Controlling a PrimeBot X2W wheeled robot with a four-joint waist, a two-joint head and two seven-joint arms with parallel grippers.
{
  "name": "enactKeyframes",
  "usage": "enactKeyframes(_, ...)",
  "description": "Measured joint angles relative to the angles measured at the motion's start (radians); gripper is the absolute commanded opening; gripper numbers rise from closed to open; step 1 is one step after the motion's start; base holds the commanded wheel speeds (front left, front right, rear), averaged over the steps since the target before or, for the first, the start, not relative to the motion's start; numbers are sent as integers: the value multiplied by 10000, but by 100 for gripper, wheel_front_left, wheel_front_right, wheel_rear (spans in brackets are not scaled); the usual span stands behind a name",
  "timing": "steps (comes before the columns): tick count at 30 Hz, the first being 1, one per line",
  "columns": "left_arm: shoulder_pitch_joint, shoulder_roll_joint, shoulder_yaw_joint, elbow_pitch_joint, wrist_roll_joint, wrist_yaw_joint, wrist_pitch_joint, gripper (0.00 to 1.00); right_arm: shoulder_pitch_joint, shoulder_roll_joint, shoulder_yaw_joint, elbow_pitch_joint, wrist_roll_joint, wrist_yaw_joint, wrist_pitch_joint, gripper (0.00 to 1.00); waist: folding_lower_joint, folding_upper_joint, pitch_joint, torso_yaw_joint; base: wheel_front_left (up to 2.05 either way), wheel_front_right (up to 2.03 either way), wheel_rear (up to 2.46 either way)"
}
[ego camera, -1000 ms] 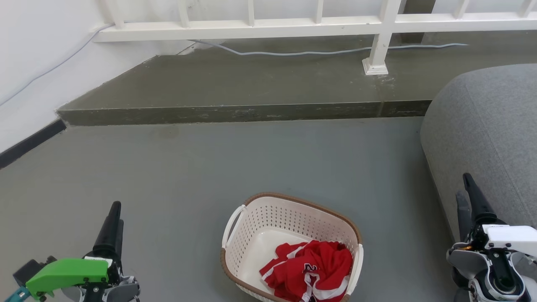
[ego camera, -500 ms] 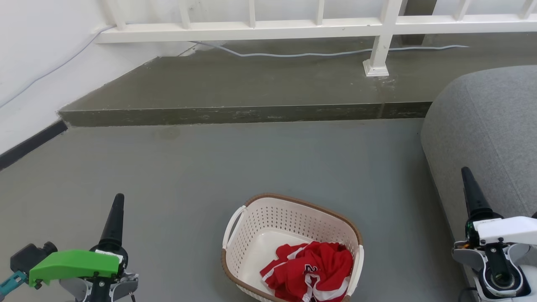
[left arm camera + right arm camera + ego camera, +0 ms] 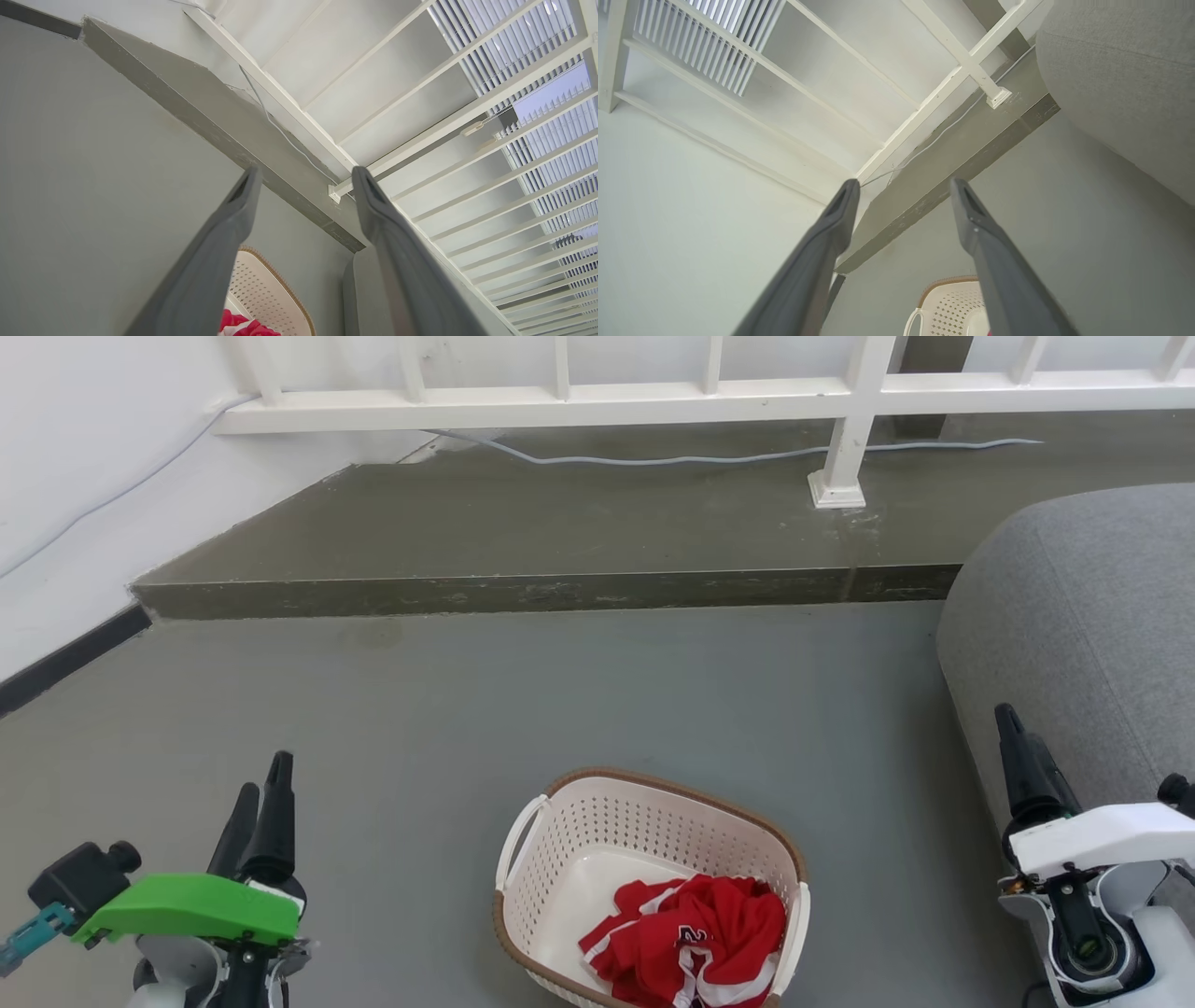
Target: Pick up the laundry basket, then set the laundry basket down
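At the lower left of the head view, the left gripper (image 3: 265, 773) hovers above the grey floor (image 3: 392, 709). Its two dark fingers stand apart with nothing between them, which its own wrist view confirms. From this gripper the laundry basket (image 3: 644, 826) lies to the right and a little nearer the robot.

The basket sits flat on the floor, low in the middle of the head view and roughly midway between the two arms. It is upright with its open mouth facing up, and a crumpled red garment (image 3: 691, 933) lies in its nearer right part. Its long axis runs across the view from left to right, skewed so that the right end comes closer to the robot. A loop handle caps each short end: the left handle (image 3: 516, 842) turns toward the left gripper and the right handle (image 3: 799, 922) toward the right one. Neither handle is touched. A two-armed lift looks likely, each arm swinging inward and down to its own handle. The left arm seems to have slightly the shorter reach.

At the lower right, the right gripper (image 3: 1019, 733) hangs just beside the grey cushion (image 3: 1083, 635), likewise spread and empty. The basket lies to its left and lower.
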Motion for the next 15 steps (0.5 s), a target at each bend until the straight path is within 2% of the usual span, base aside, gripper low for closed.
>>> enactKeyframes(15, -44, 155, -527, -525, 2719, 407, -541, 100, -181, -420, 811, -102, -2665, -525, -458, 100, 0, 0, 13, -25, 0, 0, 0)
